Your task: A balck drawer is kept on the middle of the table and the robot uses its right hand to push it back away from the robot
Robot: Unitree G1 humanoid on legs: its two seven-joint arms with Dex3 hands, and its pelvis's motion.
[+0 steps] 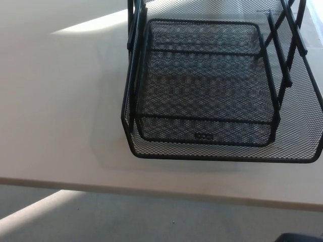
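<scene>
A black wire-mesh drawer tray [207,85], rectangular and set inside a tiered black mesh frame [303,131], is being shown on a pale white table top [60,101]. The drawer is lying in the upper right part of the head view, toward the robot's right side, with its front wall and small label plate [203,136] facing the near table edge. The wider lower tray of the frame is jutting out past the drawer's front and is being cut off by the picture's right edge. Black upright bars [132,65] are seen running along the drawer's left and right sides.

A bright patch of light [91,22] is lying on the table to the left of the drawer. Below the near table edge a grey floor [151,217] is being shown, crossed by a pale band of light at the lower left.

At the bottom right corner a small dark shape [298,237] is just being caught by the frame, well apart from the drawer; whether it is the right hand cannot be told, and no finger posture can be read. The left hand is not being shown.
</scene>
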